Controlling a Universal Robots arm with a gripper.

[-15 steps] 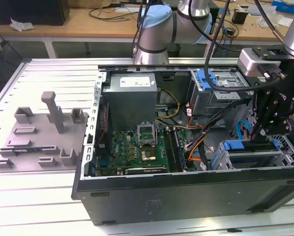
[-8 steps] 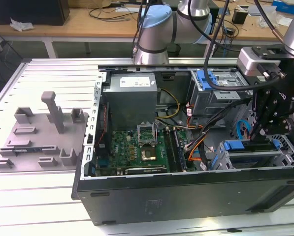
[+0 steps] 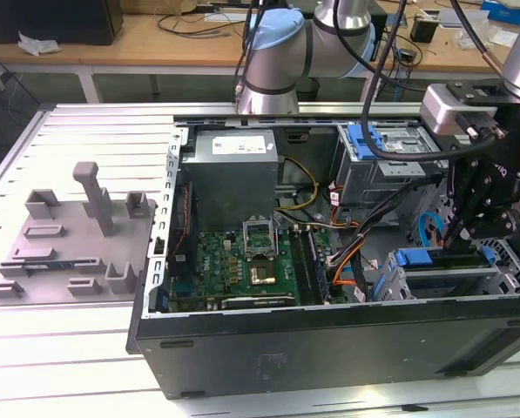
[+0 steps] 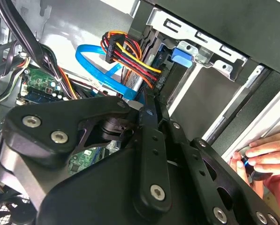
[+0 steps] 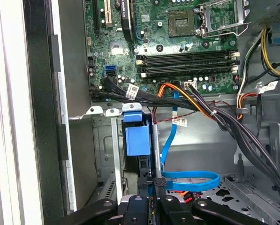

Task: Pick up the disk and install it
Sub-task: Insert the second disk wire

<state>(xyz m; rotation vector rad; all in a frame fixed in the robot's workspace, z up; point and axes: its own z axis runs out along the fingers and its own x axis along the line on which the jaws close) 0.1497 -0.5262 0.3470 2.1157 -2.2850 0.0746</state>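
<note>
The gripper hangs low inside the open computer case, at the exterior view's right. Its black linkage is at the end of the disk. The jaws are nearly shut, but from these views it cannot be told whether they are pinching the disk.

The disk sits edge-on in the metal drive cage in the case's near right corner. Its blue carrier shows at the mouth of the bay, directly in line with the gripper in the first wrist view.

A blue flat cable loops just beside the gripper. A bundle of black and orange wires runs across between the cage and the green motherboard. Farther back in the case stands the grey power supply.

In the second wrist view, a person's hands hold a dark object beyond the case's outer edge, near the gripper's black body.

Well to the exterior view's left of the case, a grey fixture plate lies on the slotted metal table.
</note>
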